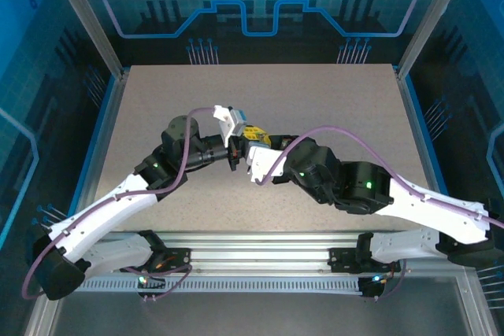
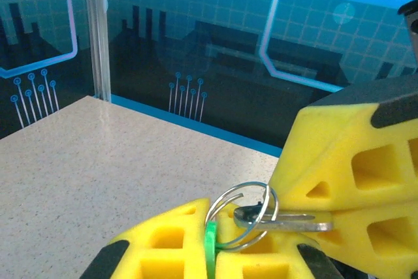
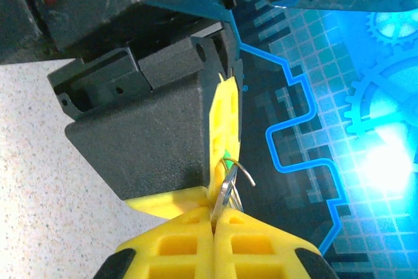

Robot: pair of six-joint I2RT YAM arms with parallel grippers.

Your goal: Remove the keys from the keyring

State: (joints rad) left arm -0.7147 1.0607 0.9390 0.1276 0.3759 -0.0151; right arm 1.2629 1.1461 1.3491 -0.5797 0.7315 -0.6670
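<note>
Above the middle of the table [image 1: 157,100], the left gripper [image 2: 210,227] was clamped on the green-headed key [image 2: 210,247] and the right gripper [image 3: 214,217] on the blade of the silvery key [image 2: 294,225]. The keyring [image 2: 243,186] hung clear of the table.

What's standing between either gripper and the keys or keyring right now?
Nothing visible. The left gripper is shut on the green key head, and the right gripper is shut on the silvery key. The keyring loops through both in the gap between them.
</note>
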